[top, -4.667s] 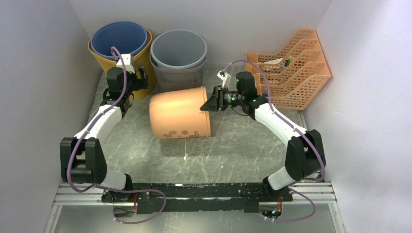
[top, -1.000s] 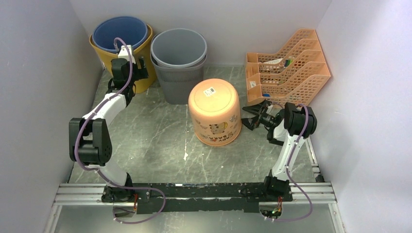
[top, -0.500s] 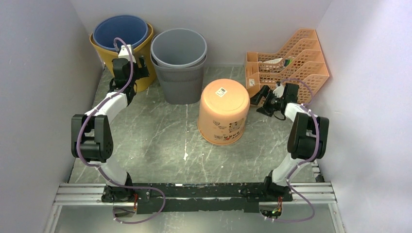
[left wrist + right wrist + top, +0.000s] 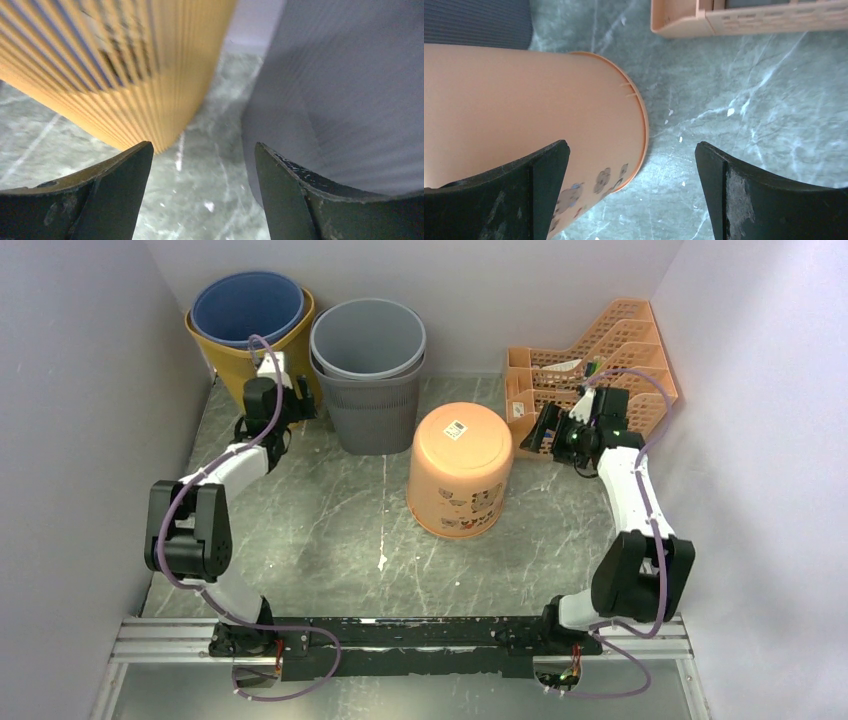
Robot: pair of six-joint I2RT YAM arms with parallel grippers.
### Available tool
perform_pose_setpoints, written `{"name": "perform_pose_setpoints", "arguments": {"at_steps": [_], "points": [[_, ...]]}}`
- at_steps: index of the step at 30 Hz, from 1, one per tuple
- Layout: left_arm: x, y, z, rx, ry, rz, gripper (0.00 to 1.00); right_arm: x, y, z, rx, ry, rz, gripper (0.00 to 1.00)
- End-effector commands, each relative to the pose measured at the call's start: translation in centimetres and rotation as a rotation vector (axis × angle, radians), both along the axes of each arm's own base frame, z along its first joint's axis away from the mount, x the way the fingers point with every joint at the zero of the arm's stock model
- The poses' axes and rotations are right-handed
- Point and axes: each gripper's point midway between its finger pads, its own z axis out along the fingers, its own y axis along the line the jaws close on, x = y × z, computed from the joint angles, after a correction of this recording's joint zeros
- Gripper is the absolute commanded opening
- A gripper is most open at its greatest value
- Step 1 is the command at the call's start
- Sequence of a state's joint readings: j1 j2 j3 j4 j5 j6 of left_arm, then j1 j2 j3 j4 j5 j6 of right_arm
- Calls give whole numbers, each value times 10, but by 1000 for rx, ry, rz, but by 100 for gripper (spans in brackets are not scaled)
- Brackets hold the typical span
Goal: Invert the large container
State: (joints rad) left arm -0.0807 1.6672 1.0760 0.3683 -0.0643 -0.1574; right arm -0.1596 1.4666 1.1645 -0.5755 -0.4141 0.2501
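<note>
Peach plastic for the large container (image 4: 460, 468): stands rim-down on the tabletop (image 4: 330, 530) left of the right hand (image 4: 549, 430), label up, so reads as inverted. Leaves that hand spread wide, empty, seemingly clear of its wall, file rack (image 4: 620, 370) just beside. Finds the left hand (image 4: 298, 405) parted on nothing between yellow bin (image 4: 215, 365) and grey bin (image 4: 368, 412), free tabletop only beneath it.

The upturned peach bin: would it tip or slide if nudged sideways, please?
The peach bin probably slides rather than tips: its wide rim rests flat on the smooth table. Thin-looking plastic suggests it is light and flexible.
</note>
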Motion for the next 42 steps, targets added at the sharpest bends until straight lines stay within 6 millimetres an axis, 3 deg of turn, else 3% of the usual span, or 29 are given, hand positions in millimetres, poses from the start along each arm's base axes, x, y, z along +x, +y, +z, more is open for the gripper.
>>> {"name": "perform_pose_setpoints", "arguments": {"at_steps": [1,4,12,16,23,28,32,37,42], "points": [[-24,-50,-2,-26,8,-138,85,-13,-12,36,-128,-18,-31,100],[-41,-80,-9,-42,32,-196,84,-18,-11,54,-161,-37,-31,100],[-77,-137,-17,-66,69,-295,82,-24,-1,104,-285,-123,-46,100],[-84,-135,-17,-92,67,-259,82,-23,-3,130,-312,-173,-56,100],[-96,-113,-5,-88,50,-171,82,-23,11,126,-257,-144,6,100],[-119,-118,-8,-127,79,-207,78,-18,18,153,-262,-236,5,100],[-140,-135,-14,-117,106,-249,77,-14,29,174,-266,-290,20,100],[-161,-170,-25,-183,141,-312,73,-9,46,172,-262,-288,71,100],[-158,-207,-36,-183,164,-344,73,-6,55,180,-249,-316,94,100]]}}
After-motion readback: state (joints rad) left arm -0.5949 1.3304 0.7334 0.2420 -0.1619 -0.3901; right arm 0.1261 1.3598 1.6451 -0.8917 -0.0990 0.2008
